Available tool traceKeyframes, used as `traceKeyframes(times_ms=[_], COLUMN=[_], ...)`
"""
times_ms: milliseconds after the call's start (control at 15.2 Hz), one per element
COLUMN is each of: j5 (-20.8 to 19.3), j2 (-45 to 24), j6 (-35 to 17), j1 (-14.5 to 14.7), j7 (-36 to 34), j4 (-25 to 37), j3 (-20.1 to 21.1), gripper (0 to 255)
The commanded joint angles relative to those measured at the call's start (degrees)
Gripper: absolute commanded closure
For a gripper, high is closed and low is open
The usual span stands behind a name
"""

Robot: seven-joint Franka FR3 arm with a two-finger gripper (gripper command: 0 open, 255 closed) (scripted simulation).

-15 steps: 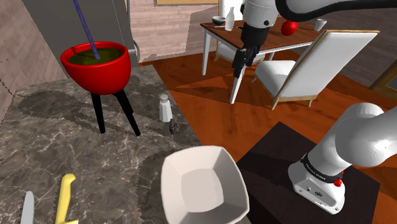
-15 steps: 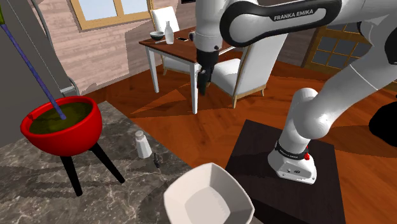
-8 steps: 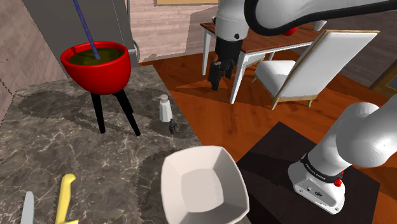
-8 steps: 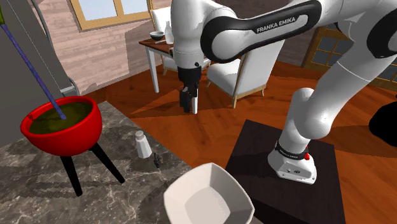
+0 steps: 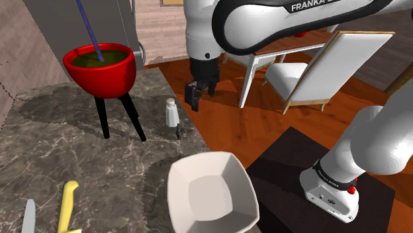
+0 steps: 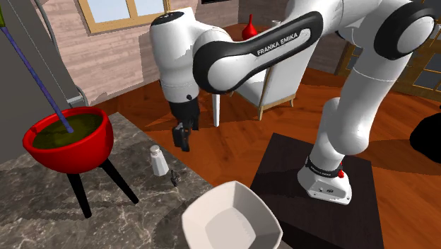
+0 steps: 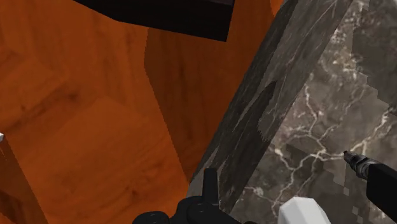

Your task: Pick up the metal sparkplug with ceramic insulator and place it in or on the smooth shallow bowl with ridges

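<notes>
The gripper (image 5: 194,96), open or shut I cannot tell, is hanging above the counter (image 5: 79,152) edge near the shaker (image 5: 172,112), probably for descending on the sparkplug (image 5: 179,132), which is lying just beside the shaker, apart from the bowl (image 5: 192,198).

Bright, even light; soft shadows cross the marble counter (image 5: 66,152) beside the gripper (image 5: 193,99), their edges seemingly blocky up close.
</notes>
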State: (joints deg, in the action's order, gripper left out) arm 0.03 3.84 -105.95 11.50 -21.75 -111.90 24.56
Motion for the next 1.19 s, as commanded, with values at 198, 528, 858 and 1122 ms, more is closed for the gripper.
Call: traceKeyframes(times_ms=[198,528,858,1122], j5=[-3.01,-5.61,-5.91,-6.05], j2=[-10.19,-17.75,-18.17,-18.38], j6=[0.92,1.43,-2.29,-3.45], j1=[2.74,5.68,5.62,5.62], j7=[-5.01,-8.36,-8.58,-8.68], j4=[8.79,15.19,11.84,10.86], j3=[2.79,3.86,3.73,3.68], gripper=[0,0,0,0])
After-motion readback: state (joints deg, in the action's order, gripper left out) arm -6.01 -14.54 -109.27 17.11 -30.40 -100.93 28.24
